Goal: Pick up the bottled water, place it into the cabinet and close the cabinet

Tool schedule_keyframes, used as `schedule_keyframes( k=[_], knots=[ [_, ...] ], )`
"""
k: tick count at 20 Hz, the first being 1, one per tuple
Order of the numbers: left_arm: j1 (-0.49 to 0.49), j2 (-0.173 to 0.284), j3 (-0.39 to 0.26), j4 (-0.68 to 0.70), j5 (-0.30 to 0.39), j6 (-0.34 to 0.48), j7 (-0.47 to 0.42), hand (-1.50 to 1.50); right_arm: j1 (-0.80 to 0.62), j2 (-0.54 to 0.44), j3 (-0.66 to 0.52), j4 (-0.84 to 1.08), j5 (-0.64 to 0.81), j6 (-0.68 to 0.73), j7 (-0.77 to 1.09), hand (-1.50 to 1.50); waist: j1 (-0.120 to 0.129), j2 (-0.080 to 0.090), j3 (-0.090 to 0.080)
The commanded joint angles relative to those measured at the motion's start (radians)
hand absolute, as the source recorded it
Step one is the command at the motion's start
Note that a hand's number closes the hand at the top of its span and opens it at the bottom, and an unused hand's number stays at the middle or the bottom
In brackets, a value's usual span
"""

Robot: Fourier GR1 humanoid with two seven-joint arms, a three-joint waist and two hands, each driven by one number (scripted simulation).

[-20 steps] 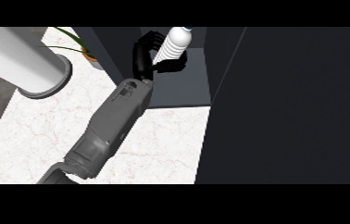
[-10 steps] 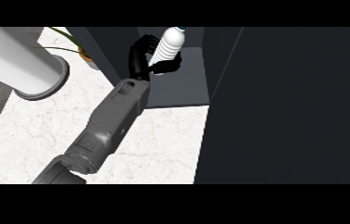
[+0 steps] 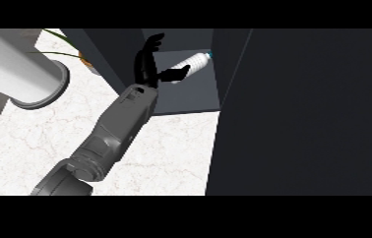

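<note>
1. The step in hand looks like the release: the bottled water (image 3: 190, 63) lies tilted inside the open cabinet (image 3: 181, 97), its cap pointing up and to the right toward the inner wall, its base next to the thumb of the one hand (image 3: 149, 67) in view.

2. That hand's fingers stand straight and spread apart, pointing up into the cabinet; only the thumb reaches toward the bottle, and whether it touches cannot be told (nothing is curled round the bottle).

3. To finish well, I would draw the hand straight back toward the bench (image 3: 163, 148) along the line of the forearm, without sweeping sideways, since a sideways brush could roll the tilted bottle.

4. Edges: the cabinet's dark left wall sits just beside the fingers, and the cabinet door (image 3: 291, 114), a broad dark panel, fills the right side. The opening between them is narrow.

5. Open room lies below, over the marble bench. At far left stand a grey cylinder (image 3: 29, 79) and a plant (image 3: 76, 52), well apart from the retreat path.

6. The door must be swung shut only once the forearm is out of the opening.
</note>
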Motion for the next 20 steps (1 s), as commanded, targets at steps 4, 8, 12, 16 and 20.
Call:
schedule_keyframes(
  k=[4, 8, 12, 16, 20],
  knots=[
    [0.015, -0.003, -0.007, 0.056, -0.022, 0.069, 0.003, -1.5, 0.008, -0.029, -0.013, -0.051, -0.013, 0.023, -0.006, -1.5, -0.002, 0.007, 0.0],
    [0.034, 0.006, 0.003, 0.052, -0.023, 0.062, -0.021, -1.5, 0.001, -0.021, 0.011, -0.068, 0.023, 0.011, 0.031, -1.5, 0.009, 0.003, -0.002],
    [0.007, 0.006, 0.023, 0.029, -0.008, 0.036, -0.026, -1.5, 0.05, -0.041, 0.052, -0.098, 0.046, 0.002, -0.002, -1.5, -0.01, 0.002, -0.002],
    [0.045, 0.018, 0.043, -0.028, 0.007, -0.097, -0.119, -1.5, 0.003, 0.005, 0.047, -0.024, 0.028, -0.01, 0.002, -1.5, 0.016, 0.002, -0.002],
    [0.065, -0.003, 0.094, -0.124, 0.066, -0.238, -0.235, 1.5, 0.017, -0.039, 0.027, -0.073, 0.007, 0.008, 0.007, -1.5, 0.017, -0.004, -0.003]
  ],
)
